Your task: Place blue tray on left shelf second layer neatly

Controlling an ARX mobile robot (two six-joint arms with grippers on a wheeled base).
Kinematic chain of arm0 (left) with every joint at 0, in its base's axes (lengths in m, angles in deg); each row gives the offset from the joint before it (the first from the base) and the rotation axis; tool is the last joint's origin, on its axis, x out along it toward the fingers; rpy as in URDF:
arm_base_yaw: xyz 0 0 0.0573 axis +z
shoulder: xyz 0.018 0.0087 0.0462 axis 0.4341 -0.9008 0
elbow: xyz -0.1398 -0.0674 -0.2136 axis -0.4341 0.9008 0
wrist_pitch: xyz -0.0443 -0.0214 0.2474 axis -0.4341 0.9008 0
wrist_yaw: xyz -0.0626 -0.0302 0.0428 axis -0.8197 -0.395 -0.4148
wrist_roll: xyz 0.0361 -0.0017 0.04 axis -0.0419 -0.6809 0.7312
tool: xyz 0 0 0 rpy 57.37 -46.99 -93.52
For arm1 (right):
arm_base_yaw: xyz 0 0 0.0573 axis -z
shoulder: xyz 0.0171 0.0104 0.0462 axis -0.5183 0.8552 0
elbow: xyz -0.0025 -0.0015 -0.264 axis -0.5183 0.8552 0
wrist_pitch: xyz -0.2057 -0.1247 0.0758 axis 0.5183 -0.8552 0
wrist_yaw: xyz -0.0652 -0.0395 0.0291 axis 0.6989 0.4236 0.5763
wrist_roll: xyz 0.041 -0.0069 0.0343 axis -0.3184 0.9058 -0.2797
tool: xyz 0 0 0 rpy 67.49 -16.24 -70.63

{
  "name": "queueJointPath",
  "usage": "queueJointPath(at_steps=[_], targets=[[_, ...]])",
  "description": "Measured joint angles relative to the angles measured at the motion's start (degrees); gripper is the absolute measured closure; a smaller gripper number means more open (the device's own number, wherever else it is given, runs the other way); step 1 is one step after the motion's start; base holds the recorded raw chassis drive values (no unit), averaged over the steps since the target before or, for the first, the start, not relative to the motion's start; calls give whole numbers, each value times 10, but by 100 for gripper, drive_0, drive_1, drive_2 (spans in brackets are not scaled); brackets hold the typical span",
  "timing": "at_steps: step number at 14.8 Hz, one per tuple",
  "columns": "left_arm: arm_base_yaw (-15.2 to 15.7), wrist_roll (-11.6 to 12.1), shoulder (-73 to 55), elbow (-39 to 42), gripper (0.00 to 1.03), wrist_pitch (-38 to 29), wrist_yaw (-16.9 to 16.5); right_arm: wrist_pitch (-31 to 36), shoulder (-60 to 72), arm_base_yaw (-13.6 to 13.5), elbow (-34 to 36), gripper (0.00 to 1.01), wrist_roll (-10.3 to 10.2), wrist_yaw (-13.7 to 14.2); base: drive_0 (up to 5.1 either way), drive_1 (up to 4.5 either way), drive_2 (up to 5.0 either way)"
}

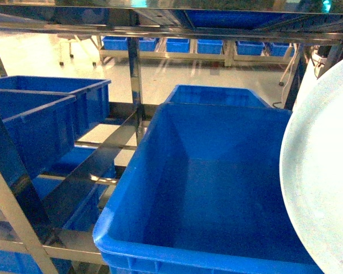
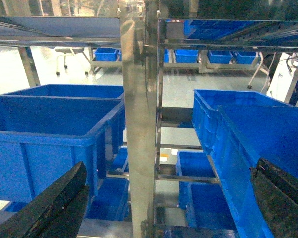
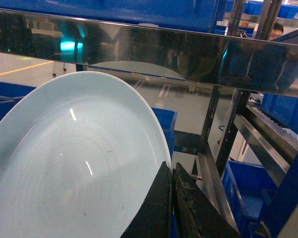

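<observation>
The blue tray (image 3: 74, 168) is a pale, glossy round dish. It is tilted on edge and fills the left of the right wrist view. My right gripper (image 3: 171, 171) is shut on its rim at the lower right. In the head view the tray (image 1: 323, 171) stands at the right edge, over a big blue crate. The left shelf (image 1: 91, 165) is a shiny steel rack on the left, and its tier carries two deep blue crates (image 1: 40, 120). My left gripper (image 2: 170, 166) is open, holds nothing and faces a steel upright (image 2: 139, 124). Neither gripper shows in the head view.
A large royal-blue crate (image 1: 211, 188) sits straight ahead, with another (image 1: 217, 96) behind it. A mirror-like crossbar (image 3: 164, 49) runs just above the tray. More crates (image 2: 54, 129) stand on both sides of the upright and on lower tiers (image 2: 198, 163).
</observation>
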Motion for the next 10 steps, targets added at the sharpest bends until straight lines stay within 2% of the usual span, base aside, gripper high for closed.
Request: queueJointPath(at_steps=[10], targets=[[0, 0, 0, 0, 5, 0, 0, 0, 0, 0, 0, 99, 0, 0, 0, 0, 0]])
